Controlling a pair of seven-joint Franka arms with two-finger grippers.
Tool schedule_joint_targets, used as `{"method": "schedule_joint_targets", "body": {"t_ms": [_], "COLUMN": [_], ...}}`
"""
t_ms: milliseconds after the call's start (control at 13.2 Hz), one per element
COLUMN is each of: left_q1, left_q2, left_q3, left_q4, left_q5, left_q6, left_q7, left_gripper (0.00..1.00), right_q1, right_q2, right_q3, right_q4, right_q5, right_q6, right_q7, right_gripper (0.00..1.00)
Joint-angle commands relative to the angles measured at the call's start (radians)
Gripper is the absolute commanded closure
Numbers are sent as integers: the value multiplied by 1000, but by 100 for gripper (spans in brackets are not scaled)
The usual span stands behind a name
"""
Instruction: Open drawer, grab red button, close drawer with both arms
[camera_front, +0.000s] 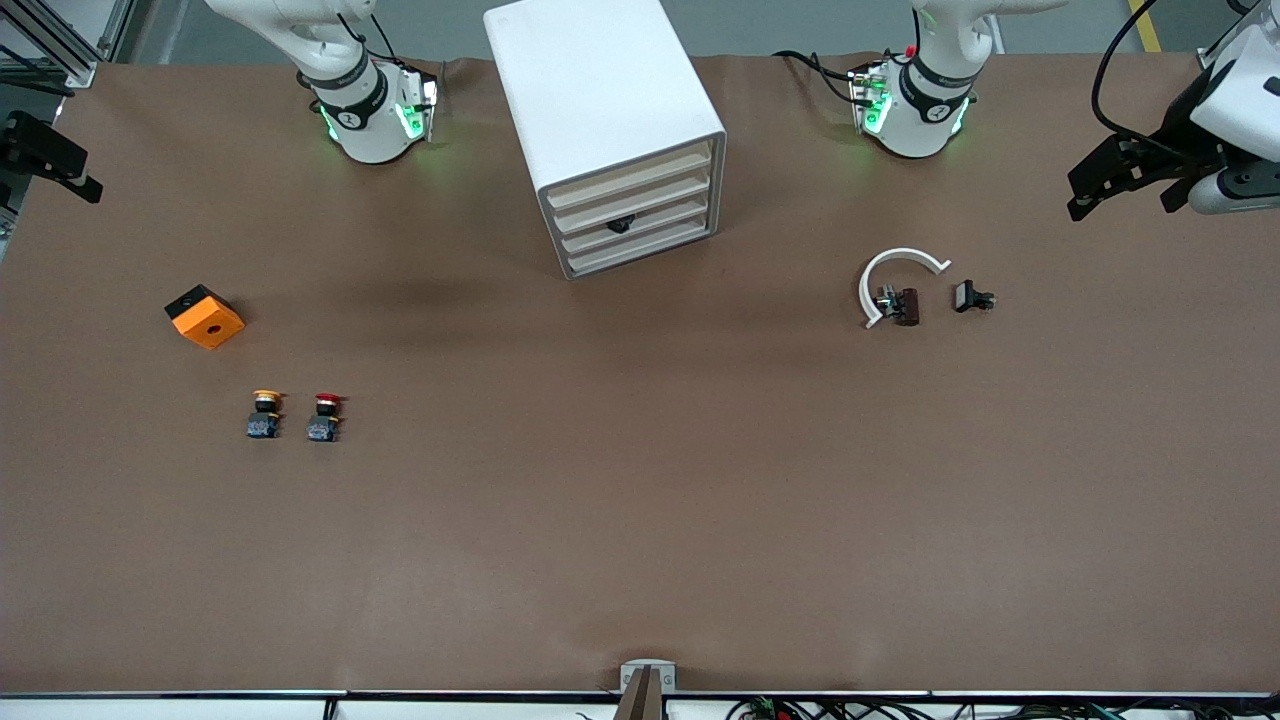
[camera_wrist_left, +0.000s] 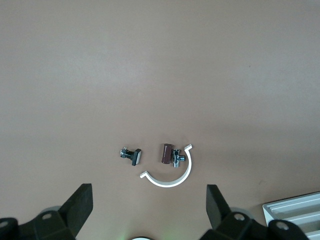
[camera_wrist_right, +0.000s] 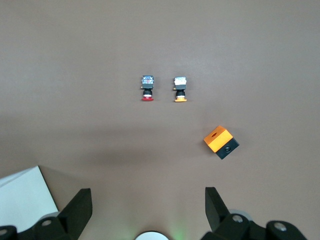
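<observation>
The white cabinet (camera_front: 600, 100) stands between the two arm bases. Its four cream drawer fronts (camera_front: 635, 205) are all pushed in, and the third from the top carries a small dark knob (camera_front: 620, 225). The red-capped button (camera_front: 325, 415) (camera_wrist_right: 147, 89) lies on the table toward the right arm's end, beside a twin with an orange-yellow cap (camera_front: 265, 413) (camera_wrist_right: 180, 89). My right gripper (camera_wrist_right: 147, 200) hangs open and empty, high over bare table by its base. My left gripper (camera_wrist_left: 148, 200) is also open and empty, high over the table near a white ring (camera_wrist_left: 167, 180).
An orange cube with a hole (camera_front: 205, 316) (camera_wrist_right: 220, 141) sits farther from the front camera than the two buttons. Toward the left arm's end lie the white C-shaped ring (camera_front: 895, 262) and two small metal parts (camera_front: 900, 305) (camera_front: 972, 297). My dark grippers hang over both table ends.
</observation>
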Motion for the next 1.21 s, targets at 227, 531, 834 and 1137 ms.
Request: {"method": "schedule_joint_targets", "body": {"t_ms": [227, 531, 834, 1137], "left_q1": [0, 0, 1, 3], "left_q2": [18, 19, 19, 21], "left_q3": [-2, -2, -2, -2], "left_q4": [35, 35, 37, 38], "left_q5": [17, 17, 16, 16], "left_q6": [-26, -26, -26, -26], "left_q7": [24, 24, 26, 24], "left_gripper": [0, 0, 0, 0], "right_q1": [-11, -12, -8, -8], "right_q2": [-102, -107, -107, -104], "right_q3": [40, 40, 40, 40], "right_q4": [-123, -131, -131, -129], "right_q5": [-14, -12, -11, -11], "right_q6": [67, 71, 66, 69], "right_q7": [70, 73, 99, 99], "right_gripper": [0, 0, 0, 0]}}
